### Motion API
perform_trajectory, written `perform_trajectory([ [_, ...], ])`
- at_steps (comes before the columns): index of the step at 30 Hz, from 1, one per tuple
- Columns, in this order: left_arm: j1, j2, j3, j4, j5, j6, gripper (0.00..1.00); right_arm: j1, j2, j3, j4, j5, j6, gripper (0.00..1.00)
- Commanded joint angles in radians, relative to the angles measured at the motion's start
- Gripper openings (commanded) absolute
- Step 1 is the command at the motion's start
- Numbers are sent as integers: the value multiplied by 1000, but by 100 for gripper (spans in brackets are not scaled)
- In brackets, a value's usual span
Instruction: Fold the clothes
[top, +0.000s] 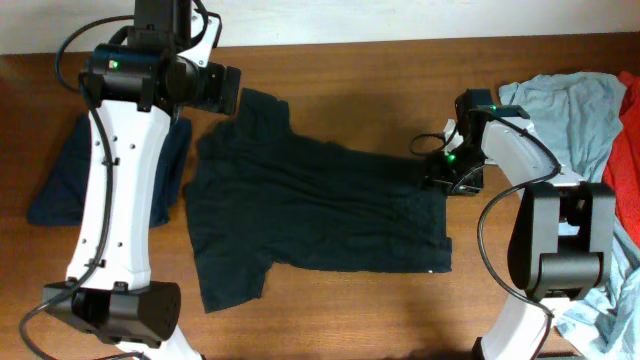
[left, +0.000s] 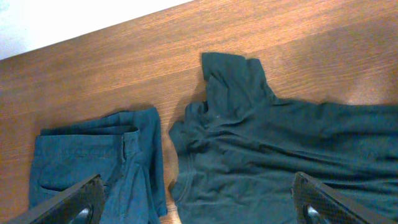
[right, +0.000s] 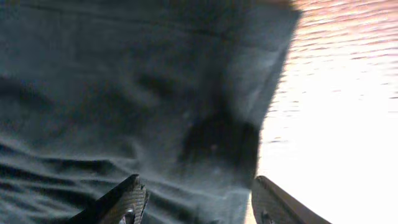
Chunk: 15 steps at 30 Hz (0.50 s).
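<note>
A black T-shirt lies spread flat on the wooden table, one sleeve reaching up to the left. My left gripper hovers above that sleeve, wide open and holding nothing. In the left wrist view the left gripper has its two fingertips far apart over the shirt's neck end. My right gripper sits at the shirt's upper right corner. In the right wrist view the right gripper is open, its jaws straddling the cloth's edge just above the shirt.
A folded dark-navy garment lies at the left, partly under the left arm, and shows as the navy garment in the left wrist view. A light-blue garment and a red one are heaped at the right edge.
</note>
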Motion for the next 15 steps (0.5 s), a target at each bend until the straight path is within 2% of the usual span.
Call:
perform_trajectory([
  [1,1,-18,14,0,11,5,95,-2,2,-13,20,68,32,60],
  [4,1,-18,14,-1,11,5,95,0,2,-18,31,-25,30,49],
  [5,1,-18,14,-1,11,5,95,0,2,-18,37,-62,30,38],
  [8,1,-18,14,0,11,5,95,0,2,-18,56,-96,31,27],
  [11,1,-18,14,0,11,5,95,-1,2,-18,67,-96,31,4],
  [15,1,-18,14,-1,11,5,95,-13,-1,3,100,-96,31,4],
])
